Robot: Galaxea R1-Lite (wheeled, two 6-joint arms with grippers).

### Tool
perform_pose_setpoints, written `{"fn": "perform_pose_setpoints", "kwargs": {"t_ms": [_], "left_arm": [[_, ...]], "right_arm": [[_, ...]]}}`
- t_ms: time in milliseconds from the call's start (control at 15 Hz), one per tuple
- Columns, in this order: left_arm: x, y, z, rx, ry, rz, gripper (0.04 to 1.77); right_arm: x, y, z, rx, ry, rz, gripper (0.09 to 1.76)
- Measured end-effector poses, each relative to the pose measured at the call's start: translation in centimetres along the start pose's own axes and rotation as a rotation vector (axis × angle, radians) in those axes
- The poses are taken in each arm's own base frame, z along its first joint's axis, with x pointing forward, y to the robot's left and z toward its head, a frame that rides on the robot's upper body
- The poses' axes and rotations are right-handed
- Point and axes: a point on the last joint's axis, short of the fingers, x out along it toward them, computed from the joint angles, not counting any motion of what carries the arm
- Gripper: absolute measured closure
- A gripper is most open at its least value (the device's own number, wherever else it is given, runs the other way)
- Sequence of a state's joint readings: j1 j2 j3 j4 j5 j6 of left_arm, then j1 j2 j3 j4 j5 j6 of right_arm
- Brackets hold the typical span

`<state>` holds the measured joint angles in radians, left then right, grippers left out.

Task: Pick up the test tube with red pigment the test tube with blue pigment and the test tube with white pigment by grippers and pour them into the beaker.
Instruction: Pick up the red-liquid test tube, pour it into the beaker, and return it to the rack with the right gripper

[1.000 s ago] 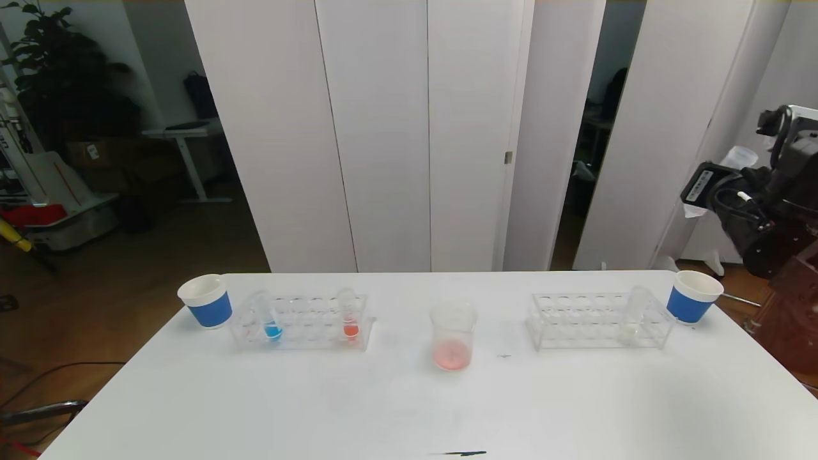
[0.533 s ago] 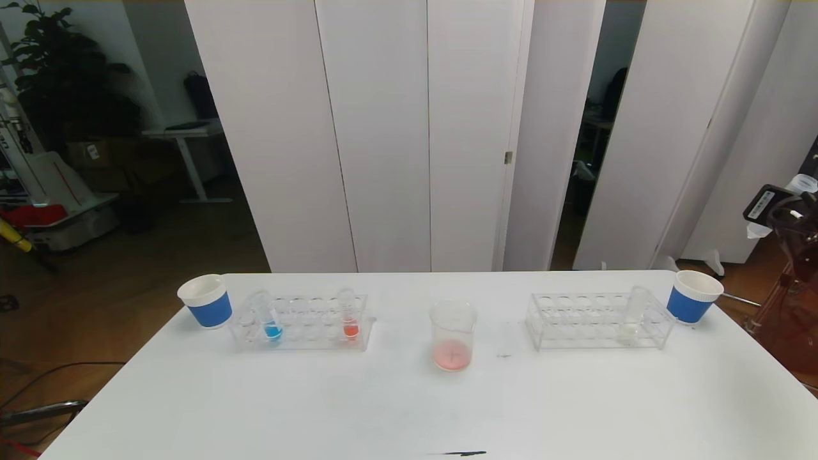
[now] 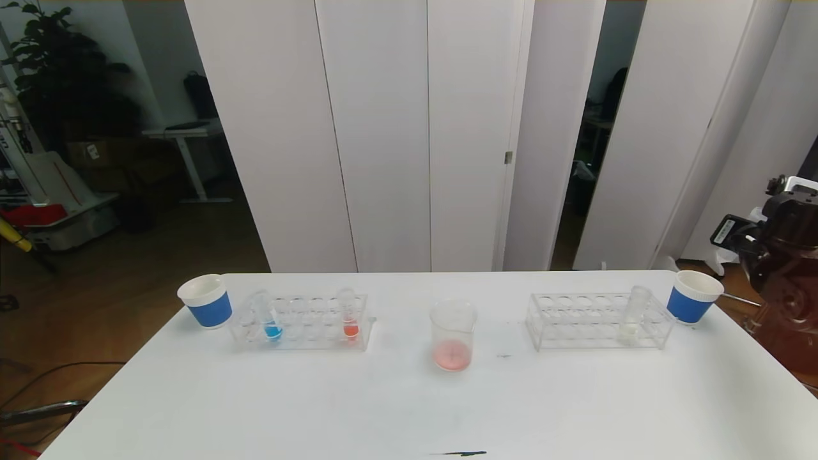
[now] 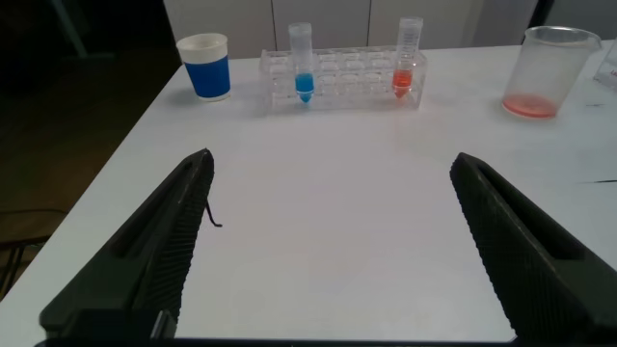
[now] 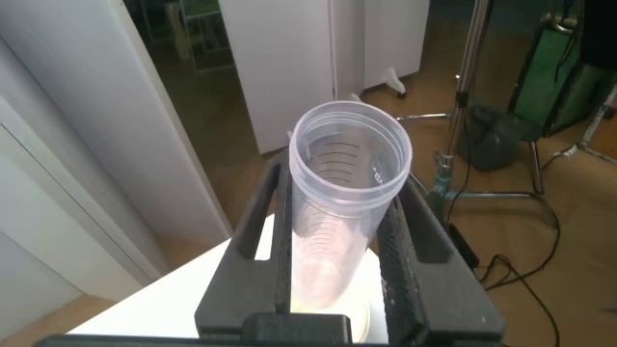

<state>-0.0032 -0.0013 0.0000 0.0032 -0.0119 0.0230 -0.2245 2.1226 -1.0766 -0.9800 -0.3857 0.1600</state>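
While the right gripper (image 5: 333, 260) sits at the far right edge of the head frame, off the desk (image 3: 409, 409), its fingers (image 5: 415, 241) are clenched on an empty clear tube (image 5: 342, 207) whose open mouth faces the wrist camera. The left gripper (image 4: 333, 241) hovers low over the near desk with its fingers (image 4: 145, 260) released and wide apart, holding nothing.

The beaker (image 3: 453, 335) stands at centre frame with a pink-red residue at its bottom. Left of it, a clear rack (image 3: 300, 321) holds the test tube with blue pigment (image 3: 268, 316) and a red-tipped tube (image 3: 348, 314); right of it, a second rack (image 3: 597, 319) holds the test tube with white pigment (image 3: 631, 316). Blue paper cups (image 3: 206, 300) flank both racks.

The likeliest trouble is the emptied tube: dropped from that height beside the desk, it could miss the cup or roll off. A careless reach into the rack could also tip a neighbouring tube.

Compared with a second ago, the right arm sits lower and farther toward the right edge; half a second ago it was nearly out of frame. Everything on the desk is unmoved.
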Motion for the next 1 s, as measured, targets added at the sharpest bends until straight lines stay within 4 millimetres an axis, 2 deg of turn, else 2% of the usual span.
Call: {"fn": "perform_pose_setpoints", "kwargs": {"t_ms": [467,733,800,933,1000], "left_arm": [[0.0,0.0,0.0,0.000,0.000,0.000,0.06],[0.0,0.0,0.0,0.000,0.000,0.000,0.06],[0.0,0.0,0.0,0.000,0.000,0.000,0.06],[0.0,0.0,0.0,0.000,0.000,0.000,0.06],[0.0,0.0,0.0,0.000,0.000,0.000,0.06]], "right_arm": [[2.4,0.0,-5.7,-0.037,0.083,-0.016,1.27],[2.8,-0.2,-7.3,-0.052,0.117,-0.026,1.24],[2.8,-0.2,-7.5,-0.054,0.120,-0.026,1.09],[2.9,-0.2,-7.7,-0.055,0.123,-0.027,0.43],[2.9,-0.2,-7.7,-0.055,0.123,-0.026,0.19]]}}
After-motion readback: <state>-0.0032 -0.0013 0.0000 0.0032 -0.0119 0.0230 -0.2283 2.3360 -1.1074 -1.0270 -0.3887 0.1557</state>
